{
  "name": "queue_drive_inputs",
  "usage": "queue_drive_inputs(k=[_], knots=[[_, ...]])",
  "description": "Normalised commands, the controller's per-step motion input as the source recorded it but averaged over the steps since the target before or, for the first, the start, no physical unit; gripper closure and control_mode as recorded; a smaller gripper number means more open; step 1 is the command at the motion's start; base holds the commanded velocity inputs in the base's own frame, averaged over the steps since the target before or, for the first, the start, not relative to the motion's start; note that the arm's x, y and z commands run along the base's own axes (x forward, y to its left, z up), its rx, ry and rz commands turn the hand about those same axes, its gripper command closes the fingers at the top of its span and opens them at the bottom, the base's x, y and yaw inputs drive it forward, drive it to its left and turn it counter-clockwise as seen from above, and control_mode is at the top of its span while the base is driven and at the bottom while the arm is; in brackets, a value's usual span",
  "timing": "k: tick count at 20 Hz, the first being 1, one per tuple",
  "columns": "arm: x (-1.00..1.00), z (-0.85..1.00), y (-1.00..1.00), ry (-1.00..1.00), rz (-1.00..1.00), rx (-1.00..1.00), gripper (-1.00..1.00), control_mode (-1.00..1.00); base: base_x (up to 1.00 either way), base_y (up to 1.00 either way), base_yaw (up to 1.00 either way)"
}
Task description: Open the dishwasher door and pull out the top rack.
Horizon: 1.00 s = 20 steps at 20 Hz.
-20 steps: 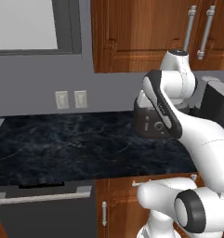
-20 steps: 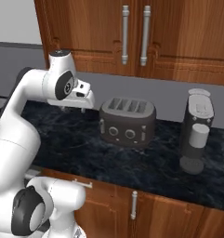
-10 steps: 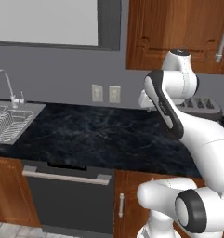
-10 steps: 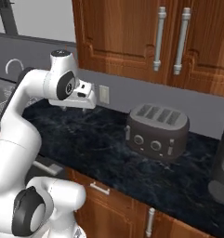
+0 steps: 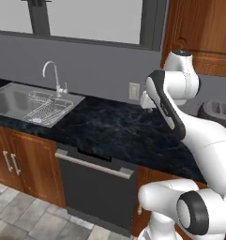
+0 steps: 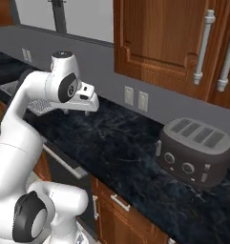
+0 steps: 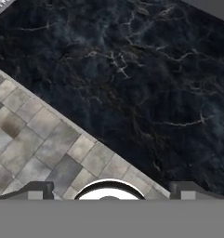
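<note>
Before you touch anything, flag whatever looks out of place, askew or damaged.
Nothing stands out. The dishwasher door is shut flush under the black counter, its bar handle level. The toaster stands upright, and the small wire rack sits squarely in the sink.

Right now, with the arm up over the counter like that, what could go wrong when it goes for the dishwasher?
The dishwasher door is shut and sits under the counter, while the gripper hangs above the counter top. Reaching down, the arm might clip the counter's front edge. The bar handle is thin, so the fingers could miss or slip off it. The door probably swings down toward the robot's base, which stands close beside it, and might hit it.
</note>
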Motion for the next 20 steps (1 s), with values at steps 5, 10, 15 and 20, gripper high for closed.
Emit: queue_drive_inputs(k=[5,10,15,20], knots=[[0.0,0.0,0.0,0.0,0.0,0.0,-1.0,1.0,-0.1,0.0,0.44],[0.0,0.0,0.0,0.0,0.0,0.0,-1.0,1.0,-0.11,0.0,0.43],[0.0,0.0,0.0,0.0,0.0,0.0,-1.0,1.0,-0.09,0.0,0.4],[0.0,0.0,0.0,0.0,0.0,0.0,-1.0,1.0,-0.13,0.0,0.32]])
